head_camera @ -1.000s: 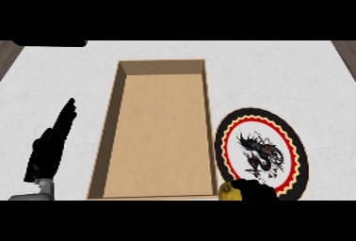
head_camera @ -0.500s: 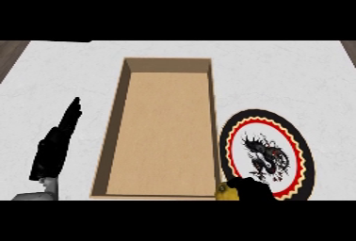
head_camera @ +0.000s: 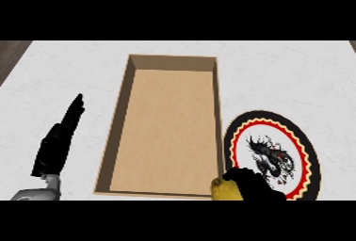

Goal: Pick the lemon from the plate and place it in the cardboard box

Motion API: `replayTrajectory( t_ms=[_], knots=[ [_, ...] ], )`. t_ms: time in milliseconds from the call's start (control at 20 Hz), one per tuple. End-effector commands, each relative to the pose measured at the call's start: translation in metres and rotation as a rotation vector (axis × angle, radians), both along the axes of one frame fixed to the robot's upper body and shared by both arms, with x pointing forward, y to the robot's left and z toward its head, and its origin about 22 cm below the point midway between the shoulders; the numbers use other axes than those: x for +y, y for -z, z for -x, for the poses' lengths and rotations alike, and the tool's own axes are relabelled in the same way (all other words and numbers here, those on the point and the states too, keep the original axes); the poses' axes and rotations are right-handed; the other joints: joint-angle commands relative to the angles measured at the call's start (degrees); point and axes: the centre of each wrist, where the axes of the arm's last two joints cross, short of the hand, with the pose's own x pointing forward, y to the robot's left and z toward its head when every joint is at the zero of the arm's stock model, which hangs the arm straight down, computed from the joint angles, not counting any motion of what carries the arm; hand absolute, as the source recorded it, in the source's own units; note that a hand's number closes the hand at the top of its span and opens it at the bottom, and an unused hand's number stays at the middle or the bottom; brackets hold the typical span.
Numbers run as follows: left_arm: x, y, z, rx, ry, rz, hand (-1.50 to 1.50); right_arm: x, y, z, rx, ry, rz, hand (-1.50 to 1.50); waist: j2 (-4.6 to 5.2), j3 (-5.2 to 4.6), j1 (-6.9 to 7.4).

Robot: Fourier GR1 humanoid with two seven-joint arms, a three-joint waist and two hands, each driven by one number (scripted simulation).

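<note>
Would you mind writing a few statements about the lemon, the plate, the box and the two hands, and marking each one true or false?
1. The lemon lies inside the cardboard box. False: it is outside the box, by its near right corner, at the view's lower edge.
2. The right hand is curled round the lemon. True.
3. The left hand is holding the box wall. False: it is open, fingers straight, above the counter to the left of the box, apart from it.
4. The plate sits to the right of the box. True.
5. The plate is plain white. False: it has a black rim, a red and yellow ring and a dark dragon-like figure in the middle.
</note>
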Motion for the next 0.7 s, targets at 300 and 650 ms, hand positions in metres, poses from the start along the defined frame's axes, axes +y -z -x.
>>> replayTrajectory(
  t_ms=[300,650],
  knots=[
    [-0.010,-0.008,-0.013,-0.002,0.010,0.007,0.00,0.023,-0.022,-0.096,0.091,0.215,-0.298,-1.50,0.03,0.14,0.52],
    [-0.009,0.001,-0.013,-0.001,0.000,0.013,0.00,0.026,-0.052,-0.165,-0.077,0.227,-0.481,-1.50,-0.40,0.17,0.27]
  ],
)
